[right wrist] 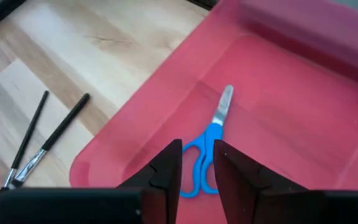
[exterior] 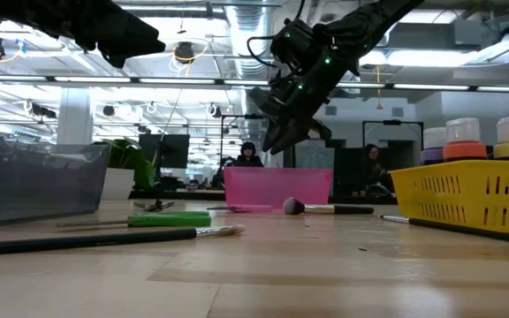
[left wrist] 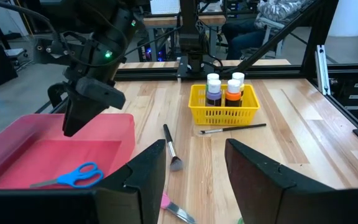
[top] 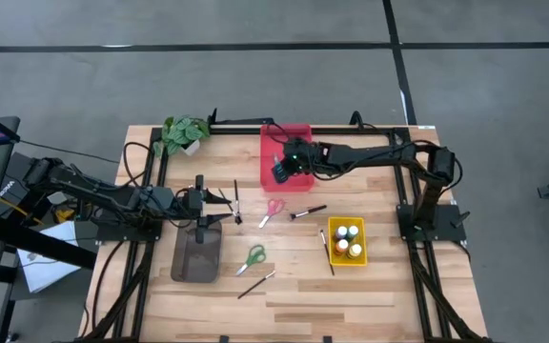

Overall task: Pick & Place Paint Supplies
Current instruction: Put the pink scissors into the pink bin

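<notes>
A pair of blue-handled scissors [right wrist: 207, 149] lies flat on the floor of the red tray [top: 270, 143], also visible as blue scissors [left wrist: 70, 177] in the left wrist view. My right gripper [top: 282, 171] hangs open above the tray's near part, slanting down, with its fingertips [right wrist: 197, 168] over the scissors' handles and clear of them. My left gripper [top: 229, 200] waits open and empty at the table's left, above the far end of a grey tray [top: 196, 257]. Pink scissors [top: 271, 210], green scissors [top: 253, 257] and thin brushes [top: 308, 211] lie flat on the wooden table.
A yellow basket [top: 332, 243] with several paint bottles stands right of centre, with a brush [top: 327, 251] beside it. A potted plant [top: 185, 133] stands at the far left. More brushes [right wrist: 42, 137] lie left of the red tray. People sit in the room behind.
</notes>
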Robot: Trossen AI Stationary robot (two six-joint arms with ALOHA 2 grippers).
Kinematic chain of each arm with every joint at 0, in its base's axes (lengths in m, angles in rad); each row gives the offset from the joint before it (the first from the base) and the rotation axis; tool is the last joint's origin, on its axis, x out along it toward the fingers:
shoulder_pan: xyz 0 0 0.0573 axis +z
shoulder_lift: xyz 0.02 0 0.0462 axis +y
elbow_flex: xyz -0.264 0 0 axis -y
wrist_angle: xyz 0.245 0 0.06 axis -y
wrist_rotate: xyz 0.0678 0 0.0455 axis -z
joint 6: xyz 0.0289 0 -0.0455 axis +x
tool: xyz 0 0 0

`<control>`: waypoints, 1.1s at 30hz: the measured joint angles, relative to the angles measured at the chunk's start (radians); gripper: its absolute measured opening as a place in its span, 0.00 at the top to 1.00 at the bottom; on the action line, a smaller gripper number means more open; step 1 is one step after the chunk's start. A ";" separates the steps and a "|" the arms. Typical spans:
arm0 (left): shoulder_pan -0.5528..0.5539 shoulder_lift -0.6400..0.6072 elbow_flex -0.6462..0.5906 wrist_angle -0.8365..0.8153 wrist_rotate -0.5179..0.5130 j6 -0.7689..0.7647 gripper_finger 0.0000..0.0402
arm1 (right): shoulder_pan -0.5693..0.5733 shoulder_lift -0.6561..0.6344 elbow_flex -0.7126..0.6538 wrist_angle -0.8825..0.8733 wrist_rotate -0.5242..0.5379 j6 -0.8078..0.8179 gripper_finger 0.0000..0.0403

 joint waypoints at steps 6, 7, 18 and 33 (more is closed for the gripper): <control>0.000 0.000 0.000 0.000 0.000 0.001 0.61 | 0.009 0.000 0.000 0.003 0.000 -0.004 0.78; 0.000 0.000 0.000 0.000 0.000 0.001 0.61 | 0.012 0.000 0.000 0.003 0.000 -0.004 0.78; 0.000 0.000 0.000 0.000 0.000 0.002 0.61 | 0.070 0.000 0.000 0.002 -0.011 -0.100 0.78; 0.000 0.000 0.000 0.000 0.000 0.002 0.61 | 0.240 -0.002 0.000 -0.200 -0.289 -0.490 0.79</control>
